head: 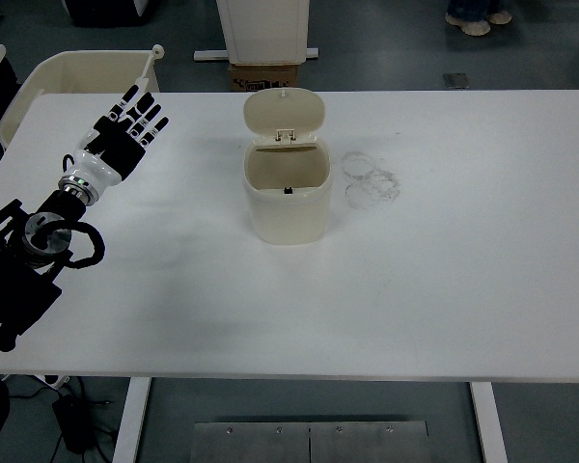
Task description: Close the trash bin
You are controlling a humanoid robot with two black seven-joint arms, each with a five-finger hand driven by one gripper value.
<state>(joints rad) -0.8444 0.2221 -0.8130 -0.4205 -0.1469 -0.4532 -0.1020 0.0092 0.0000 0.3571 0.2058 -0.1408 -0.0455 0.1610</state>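
A small cream trash bin [288, 198] stands on the white table [444, 251], a little left of centre. Its lid [284, 115] is tipped up and back on the hinge, so the empty inside shows. My left hand [127, 126] hovers over the table's far left part, well to the left of the bin and apart from it. Its black fingers are spread flat and hold nothing. The black left arm [29, 260] runs in from the left edge. No right arm shows.
Faint grey ring marks [371, 179] stain the table just right of the bin. Beyond the far edge stand a white tub [77, 75] at the left, a white cabinet [262, 29] over a cardboard box [264, 75], and a person's shoes [478, 21] at top right.
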